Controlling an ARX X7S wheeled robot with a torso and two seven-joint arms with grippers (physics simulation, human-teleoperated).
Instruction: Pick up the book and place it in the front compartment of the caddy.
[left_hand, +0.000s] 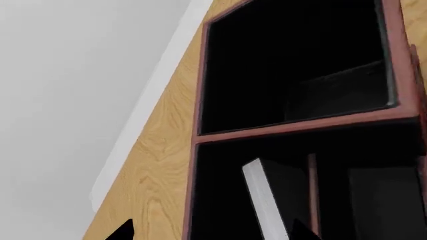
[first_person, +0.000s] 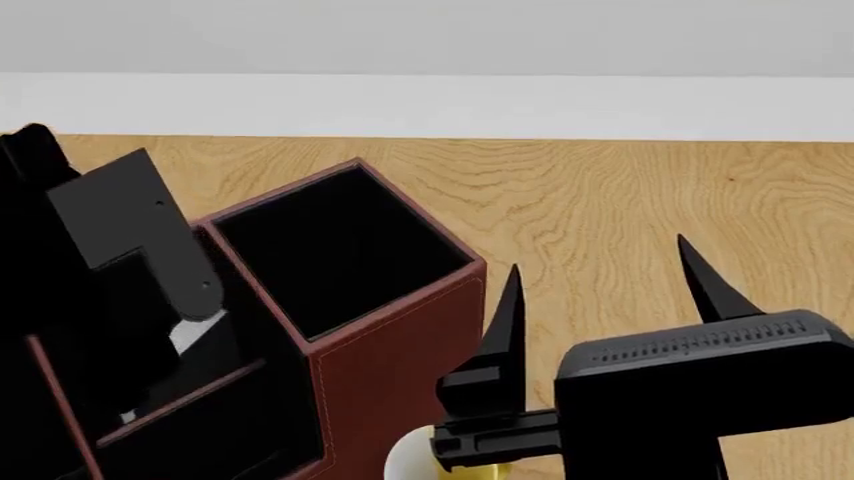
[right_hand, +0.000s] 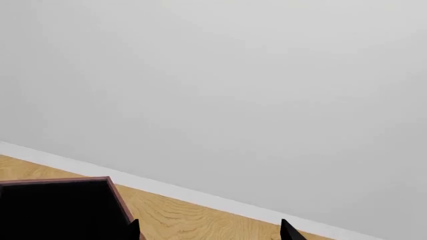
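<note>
Wood-grain tabletop (first_person: 601, 210) runs back to a white strip and a pale grey wall. Nearest the head camera, the right gripper (first_person: 601, 290) rises in the foreground with its two pointed fingers spread wide apart and nothing between them; a yellow and white object (first_person: 434, 462) shows partly beneath it, too hidden to identify. Just beside it, to the left, stands the dark red caddy (first_person: 400, 340). The left gripper (first_person: 134, 300) hangs over the caddy's near section, and its fingers are apart. The book (left_hand: 263, 200) stands tilted inside that near section, white page edge showing, directly below the left gripper. Farther back, the large rear compartment holds only black interior.
</note>
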